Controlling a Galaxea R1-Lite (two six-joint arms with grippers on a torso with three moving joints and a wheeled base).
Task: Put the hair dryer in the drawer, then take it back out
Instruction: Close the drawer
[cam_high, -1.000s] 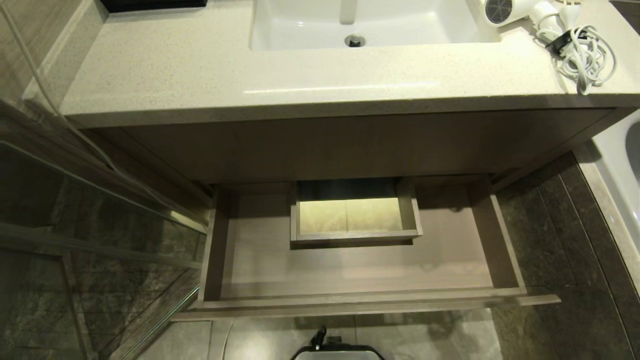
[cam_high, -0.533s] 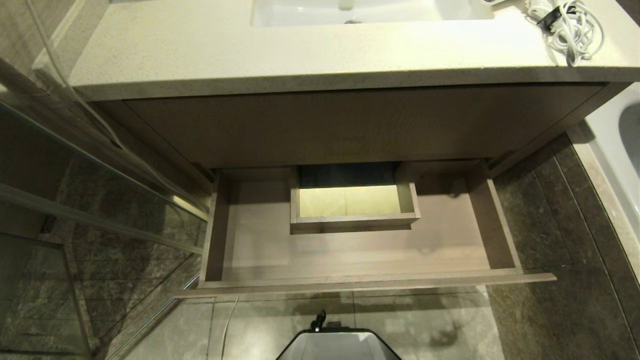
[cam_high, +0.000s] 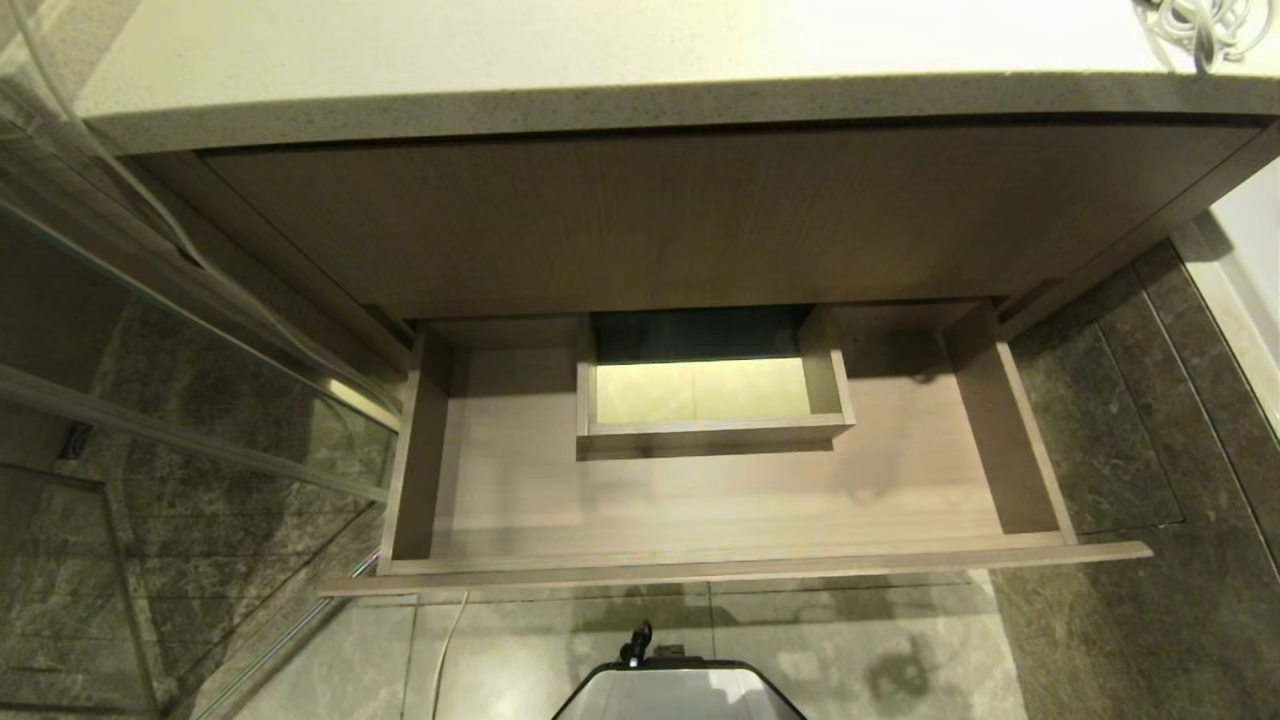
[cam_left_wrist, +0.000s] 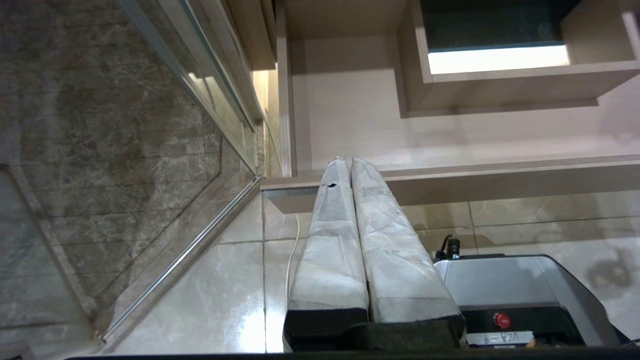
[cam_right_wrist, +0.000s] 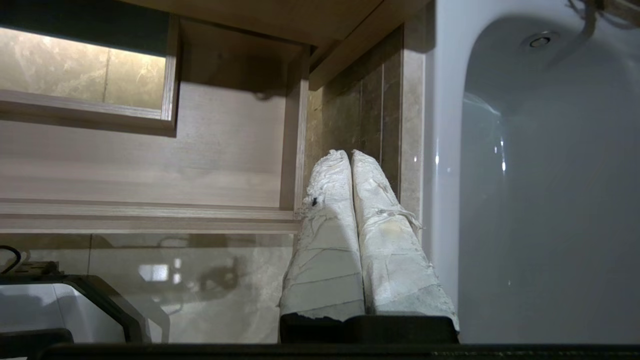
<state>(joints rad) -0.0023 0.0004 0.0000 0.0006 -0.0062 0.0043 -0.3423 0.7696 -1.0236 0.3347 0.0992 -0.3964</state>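
From my seat, the left gripper (cam_left_wrist: 350, 161) hangs with its padded fingers pressed together on nothing, low before the front rail of the open drawer (cam_high: 720, 570), whose floor around the central cut-out box (cam_high: 712, 432) holds nothing. The right gripper (cam_right_wrist: 349, 154) is likewise closed and empty, near the drawer's right wall beside the bathtub (cam_right_wrist: 550, 200). Only the hair dryer's cord (cam_high: 1200, 25) shows, far right on the countertop (cam_high: 600, 50); I'd raise the view, open the right fingers wide, then take the barrel.
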